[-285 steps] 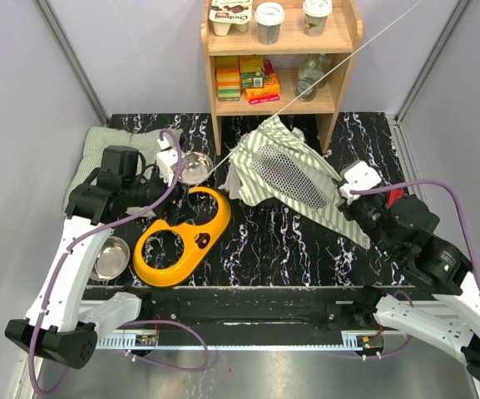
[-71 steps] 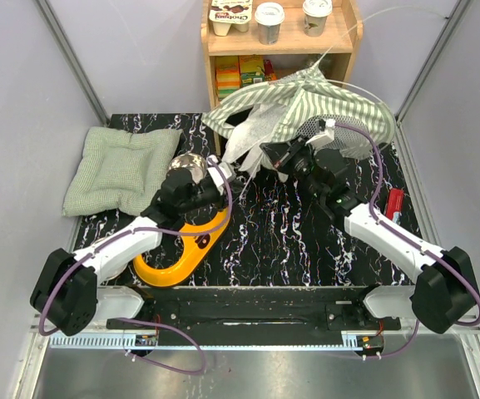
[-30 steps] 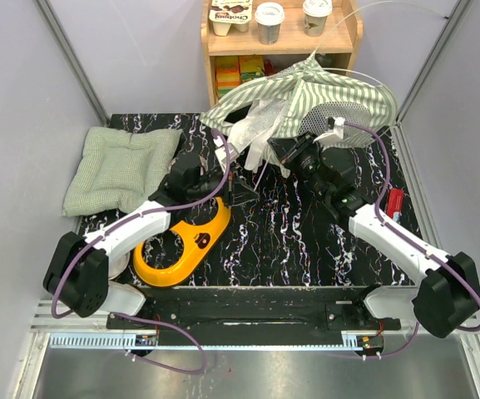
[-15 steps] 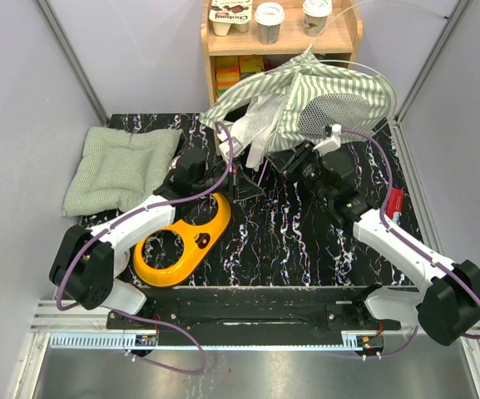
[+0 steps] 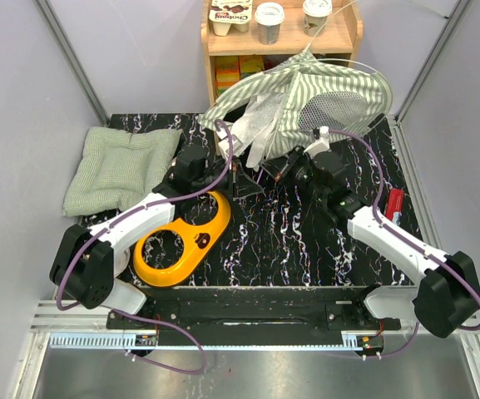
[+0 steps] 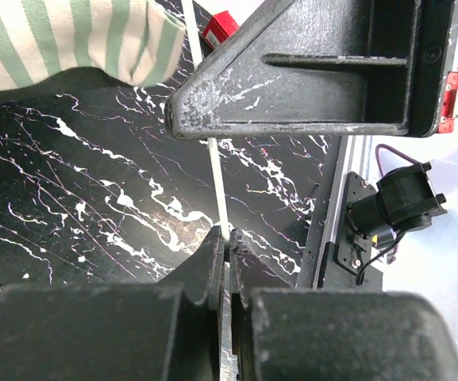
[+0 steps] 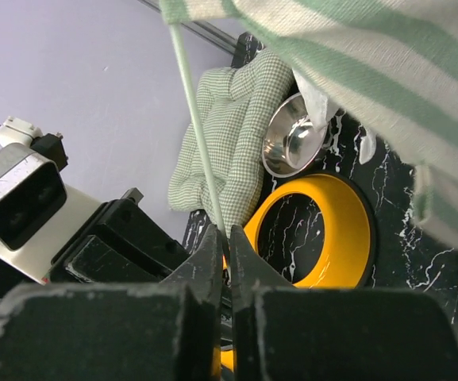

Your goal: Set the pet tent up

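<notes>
The pet tent (image 5: 323, 91), green-and-white striped with a white mesh panel, stands bunched up at the back of the table against the shelf. A thin white pole (image 6: 213, 171) comes down out of its hem. My left gripper (image 5: 244, 181) is shut on that pole, which the left wrist view shows pinched at the tips (image 6: 227, 238). My right gripper (image 5: 275, 170) sits just to the right of the left one, under the tent's front edge. It is shut on the pole (image 7: 193, 119) as well, tips (image 7: 225, 236) closed round it.
A green quilted cushion (image 5: 119, 170) lies at the left. A yellow bowl holder (image 5: 181, 241) lies in front of the left arm, with a steel bowl (image 7: 292, 139) beside it. A wooden shelf (image 5: 343, 37) with cups and boxes stands behind the tent. A red object (image 5: 393, 204) lies at the right.
My right gripper has shifted down and left, closer to the left gripper. The tent's mesh side has lifted and spread a little. The left gripper has shifted right.
</notes>
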Robot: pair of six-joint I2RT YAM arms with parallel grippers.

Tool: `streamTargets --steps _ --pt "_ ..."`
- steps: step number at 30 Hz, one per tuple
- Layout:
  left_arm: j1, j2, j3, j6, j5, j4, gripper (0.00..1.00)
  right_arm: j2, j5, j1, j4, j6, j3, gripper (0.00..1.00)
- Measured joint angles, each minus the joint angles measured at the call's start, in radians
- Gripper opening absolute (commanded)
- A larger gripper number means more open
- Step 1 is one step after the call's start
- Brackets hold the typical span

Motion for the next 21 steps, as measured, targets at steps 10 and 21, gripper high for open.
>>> streamTargets --steps 10,21 --pt "-0.002 -0.001 -0.004 0.168 -0.048 0.065 0.63 -0.009 0.001 0.015 -0.048 -0.009 0.031 0.00" --pt "-0.005 0.029 -0.267 0.320 -0.103 0.681 0.65 -0.010 0.007 0.016 -0.109 0.023 0.068 0.00"
